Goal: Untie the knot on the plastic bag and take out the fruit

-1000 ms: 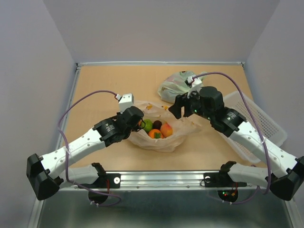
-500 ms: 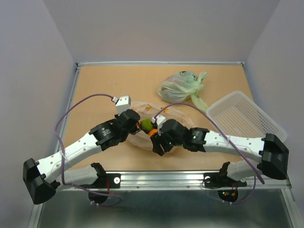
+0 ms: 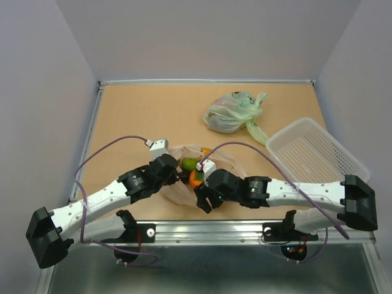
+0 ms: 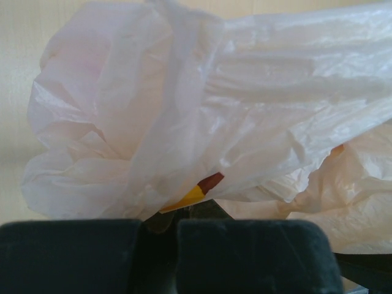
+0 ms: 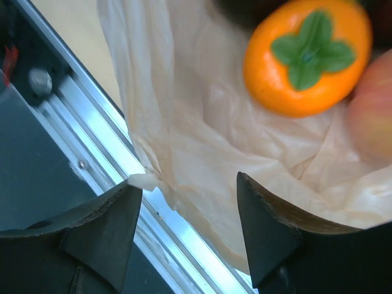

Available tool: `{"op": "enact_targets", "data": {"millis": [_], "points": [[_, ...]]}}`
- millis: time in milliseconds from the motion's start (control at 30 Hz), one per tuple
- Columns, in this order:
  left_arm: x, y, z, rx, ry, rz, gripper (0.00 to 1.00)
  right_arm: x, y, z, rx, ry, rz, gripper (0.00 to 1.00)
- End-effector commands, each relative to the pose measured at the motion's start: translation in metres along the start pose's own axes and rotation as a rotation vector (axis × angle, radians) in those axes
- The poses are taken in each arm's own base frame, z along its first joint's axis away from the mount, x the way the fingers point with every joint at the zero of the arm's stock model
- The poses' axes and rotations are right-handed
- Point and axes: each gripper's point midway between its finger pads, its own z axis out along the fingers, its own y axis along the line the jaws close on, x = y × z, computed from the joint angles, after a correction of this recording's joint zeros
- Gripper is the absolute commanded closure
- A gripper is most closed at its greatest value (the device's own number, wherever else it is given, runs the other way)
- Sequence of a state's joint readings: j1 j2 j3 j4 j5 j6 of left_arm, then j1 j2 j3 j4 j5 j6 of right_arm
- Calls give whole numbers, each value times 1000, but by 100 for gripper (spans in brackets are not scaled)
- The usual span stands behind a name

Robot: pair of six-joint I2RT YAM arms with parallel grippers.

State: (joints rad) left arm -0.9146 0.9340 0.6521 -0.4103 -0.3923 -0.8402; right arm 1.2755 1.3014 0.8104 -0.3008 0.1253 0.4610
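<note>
The peach-orange plastic bag (image 3: 233,162) lies crumpled at the table's near middle, its mouth open. No tied knot shows. A green fruit (image 3: 190,163) and an orange fruit (image 3: 196,178) lie inside. My left gripper (image 3: 177,173) is shut on the bag's left film; the left wrist view shows the film (image 4: 245,122) rising from its closed gripper (image 4: 160,229). My right gripper (image 3: 204,201) is open over the bag's near edge. The right wrist view shows that gripper (image 5: 190,202) astride the film (image 5: 214,153), with an orange green-leafed fruit (image 5: 306,58) and a peach-coloured fruit (image 5: 375,107) beyond.
A pale green tied bag (image 3: 229,113) lies at the back. A white basket (image 3: 312,153) stands at the right. The aluminium rail (image 3: 214,229) runs along the near edge, right under the right gripper (image 5: 92,122).
My right arm swung from the back right down to the bag's near edge, staying open. My left gripper drew the bag's left side toward the near edge, bunching it.
</note>
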Motion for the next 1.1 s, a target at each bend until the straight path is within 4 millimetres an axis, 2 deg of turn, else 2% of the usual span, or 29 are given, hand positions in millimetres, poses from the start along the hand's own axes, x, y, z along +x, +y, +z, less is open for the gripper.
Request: {"op": "enact_targets", "data": {"millis": [0,133,300,400,567,700,800,867,1000,1033,1067], "points": [[1,1,-2,27,-18,-30,100,-88,14,-38,2,-284,55,32],[7,2,-3,49,-2,-34,100,-109,-11,-42,151,-375,117,31],[11,0,-7,77,18,-27,100,-107,-42,-17,279,-356,193,25],[15,2,-8,81,31,-20,100,-109,-49,1,323,-326,172,17],[20,2,-8,86,48,-18,100,-99,-65,39,381,-246,143,5],[19,1,-9,93,47,-21,100,-83,-83,61,427,-192,148,4],[17,0,-10,96,43,-21,100,-74,-90,72,439,-168,144,5],[17,0,-10,97,42,-20,100,-71,-87,77,416,-155,132,8],[17,2,-9,87,38,-17,100,-68,-81,81,377,-139,121,25],[16,2,-9,85,36,-18,100,-73,-78,77,364,-152,122,37],[15,2,-10,84,31,-22,100,-77,-75,74,349,-159,121,44]]}}
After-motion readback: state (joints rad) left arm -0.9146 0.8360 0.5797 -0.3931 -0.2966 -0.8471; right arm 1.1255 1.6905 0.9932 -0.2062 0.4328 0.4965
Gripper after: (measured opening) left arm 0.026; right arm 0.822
